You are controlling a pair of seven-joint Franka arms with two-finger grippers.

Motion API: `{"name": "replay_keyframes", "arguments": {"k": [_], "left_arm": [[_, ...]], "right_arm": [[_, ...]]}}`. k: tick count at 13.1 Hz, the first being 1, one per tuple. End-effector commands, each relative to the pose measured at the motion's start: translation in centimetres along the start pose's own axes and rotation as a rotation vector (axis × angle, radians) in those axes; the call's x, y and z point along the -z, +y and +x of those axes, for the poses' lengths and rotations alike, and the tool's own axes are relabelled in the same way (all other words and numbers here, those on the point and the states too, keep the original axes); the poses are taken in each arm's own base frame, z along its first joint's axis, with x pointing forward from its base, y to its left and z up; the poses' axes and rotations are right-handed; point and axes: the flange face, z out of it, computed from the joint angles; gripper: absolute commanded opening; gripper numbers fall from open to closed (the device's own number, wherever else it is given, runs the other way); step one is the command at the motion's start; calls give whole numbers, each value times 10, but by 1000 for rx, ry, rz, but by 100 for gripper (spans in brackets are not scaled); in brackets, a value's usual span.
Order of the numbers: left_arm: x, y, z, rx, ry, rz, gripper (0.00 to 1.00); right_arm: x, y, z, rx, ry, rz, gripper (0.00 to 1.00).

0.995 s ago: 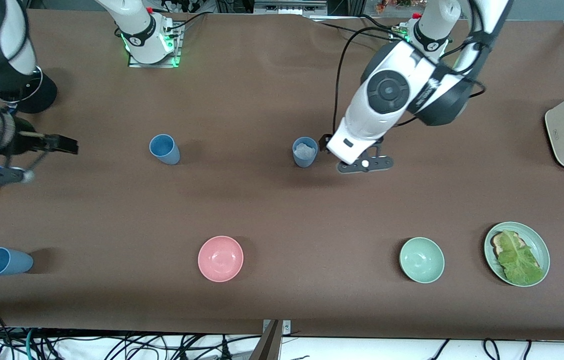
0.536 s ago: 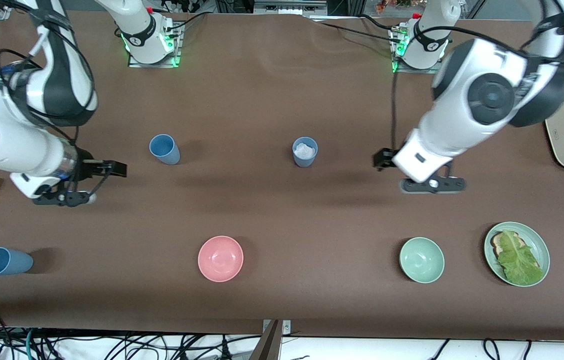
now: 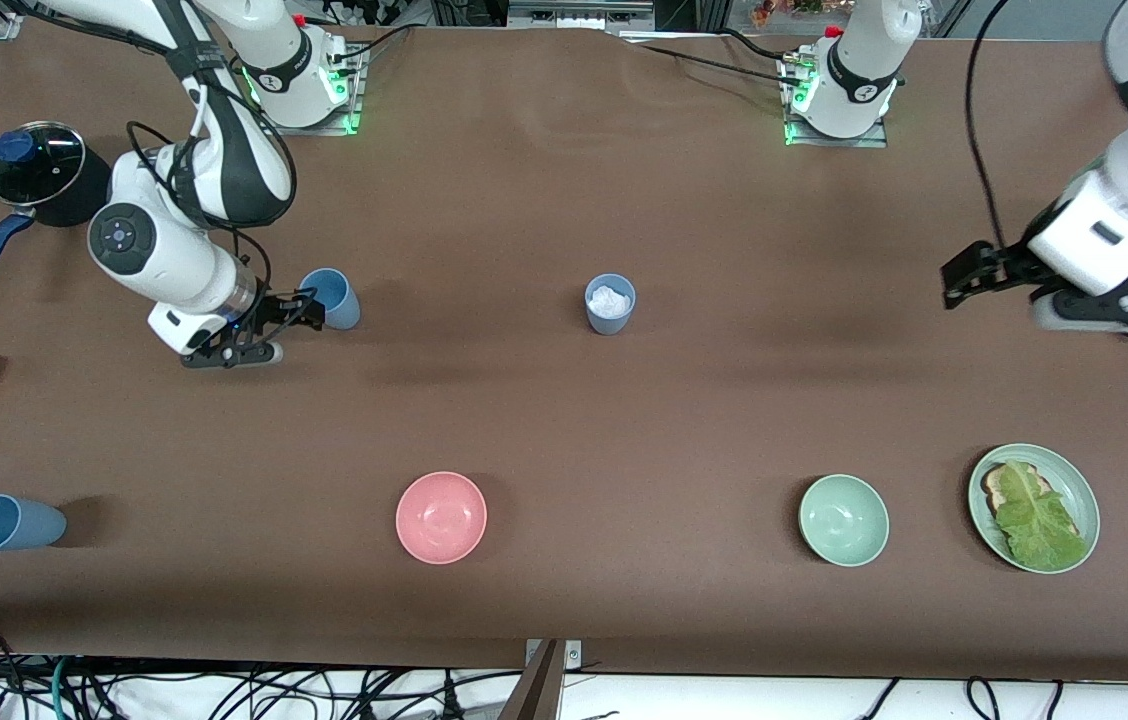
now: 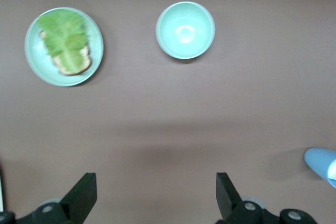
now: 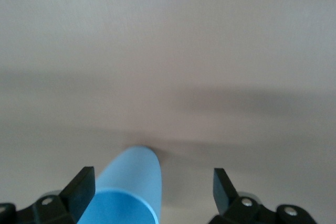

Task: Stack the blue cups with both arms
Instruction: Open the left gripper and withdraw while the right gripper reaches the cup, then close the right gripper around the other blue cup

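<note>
Blue cups (image 3: 331, 298), three, two bowls (image 3: 441, 517), left gripper (image 3: 969, 275) wide, right gripper (image 3: 294, 312) wide beside one cup

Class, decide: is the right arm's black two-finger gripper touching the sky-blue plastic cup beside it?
Apart. In the right wrist view, the sky-blue cup shows at the left finger of the open right gripper, with bare table showing only between it and the right finger.

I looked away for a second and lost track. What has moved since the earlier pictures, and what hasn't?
The right hand swung from the table's edge to the sky-blue cup and now sits open beside it, not gripping. The left hand pulled away from the grey-blue cup toward the toaster end, open and empty. As the right arm cleared, a pot came into view. Cups, bowls, plate and lemon stayed put.
</note>
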Motion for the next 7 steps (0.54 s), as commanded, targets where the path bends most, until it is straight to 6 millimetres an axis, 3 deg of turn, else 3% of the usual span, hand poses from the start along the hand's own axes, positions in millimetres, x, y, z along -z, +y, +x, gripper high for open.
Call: {"name": "replay_keyframes", "arguments": {"k": [1,4,7], "left_arm": [[-8,-11,-31,-14,5,-59,100],[-6,-18,-32,-68,-24,-72,100],[-3,-22,-26,-53,-21,-71,100]], "right_arm": [[12,2,-29,-11,1,7,99],[15,2,-40,-11,-31,3,99],[-11,5,-47,-8,-28,2,92]]}}
